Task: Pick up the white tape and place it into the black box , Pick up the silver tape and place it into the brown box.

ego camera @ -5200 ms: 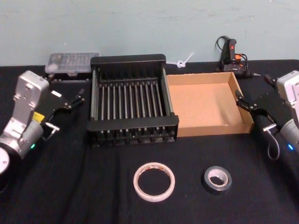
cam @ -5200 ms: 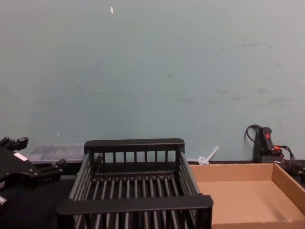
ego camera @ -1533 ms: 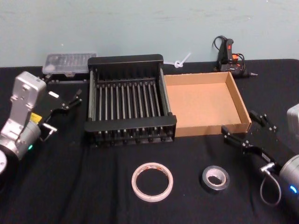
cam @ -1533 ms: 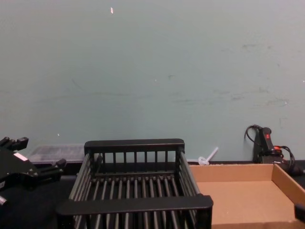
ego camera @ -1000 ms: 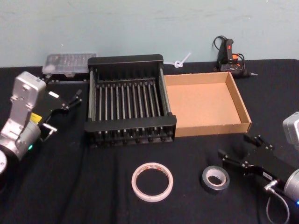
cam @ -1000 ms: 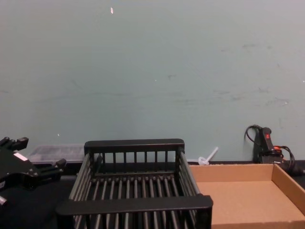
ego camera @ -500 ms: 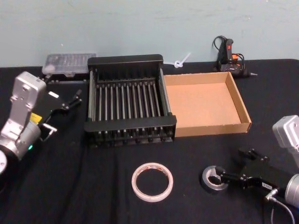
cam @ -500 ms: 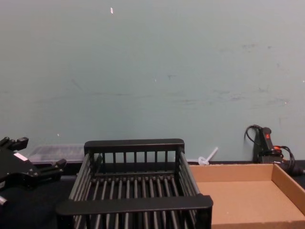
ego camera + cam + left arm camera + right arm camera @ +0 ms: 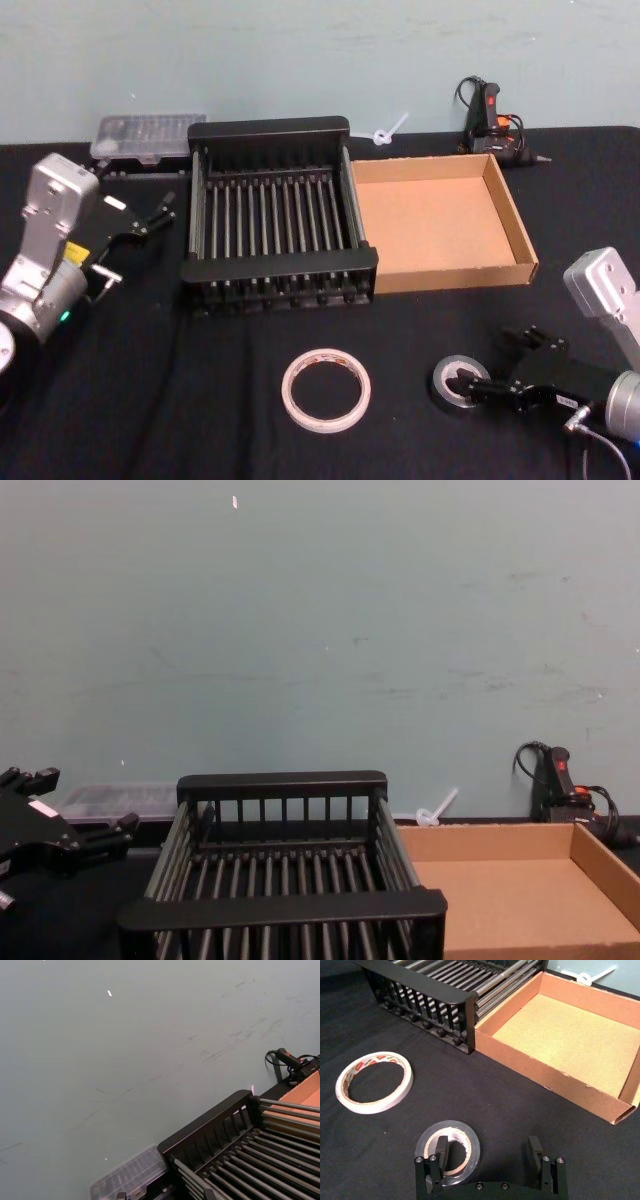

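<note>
STEP: grasp small grey-silver duct tape roll [image 9: 448, 1152] flat on black cloth, near table edge | STATE: my right gripper [image 9: 490, 1156] spread, one finger in its core hole | RISK: thin-wall pinch may slip, tilting roll | left gripper [image 9: 140, 215] parked beside black slatted crate [image 9: 275, 130]

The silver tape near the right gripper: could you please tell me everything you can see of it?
The silver tape is a small, thick roll of dull grey-silver tape with a pale inner core. It lies flat on the black table cover, to the right of the larger white tape and apart from it. The open right gripper is at it: one finger reaches into the centre hole, the other stands outside the roll's right side. It is not lifted.
</note>
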Tool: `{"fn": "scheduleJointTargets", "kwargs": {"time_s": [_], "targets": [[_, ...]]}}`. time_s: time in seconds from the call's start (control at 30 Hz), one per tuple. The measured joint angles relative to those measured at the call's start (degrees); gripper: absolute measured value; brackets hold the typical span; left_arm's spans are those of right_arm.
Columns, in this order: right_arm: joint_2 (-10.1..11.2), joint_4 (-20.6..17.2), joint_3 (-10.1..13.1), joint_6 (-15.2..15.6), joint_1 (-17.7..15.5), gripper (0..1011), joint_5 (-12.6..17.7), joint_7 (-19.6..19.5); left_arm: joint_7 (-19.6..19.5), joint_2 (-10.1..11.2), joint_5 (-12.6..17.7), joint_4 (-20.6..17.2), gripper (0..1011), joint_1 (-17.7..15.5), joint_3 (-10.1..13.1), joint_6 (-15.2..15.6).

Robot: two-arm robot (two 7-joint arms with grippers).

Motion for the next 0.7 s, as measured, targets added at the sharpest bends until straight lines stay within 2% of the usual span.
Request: {"fn": "scheduleJointTargets", "kwargs": {"time_s": [0.3, 0.7], "targets": [[-0.6, 1.4, -1.0, 1.5, 2.4, 1000, -1.1, 1.0, 0.0, 0.0, 0.0, 0.0, 1001, 0.0, 0.0, 0.0], [-0.8, 2.3, -2.2, 2.8, 4.0, 1000, -1.9, 2.2, 0.0, 0.0, 0.0, 0.0, 1001, 0.0, 0.0, 0.0]]}}
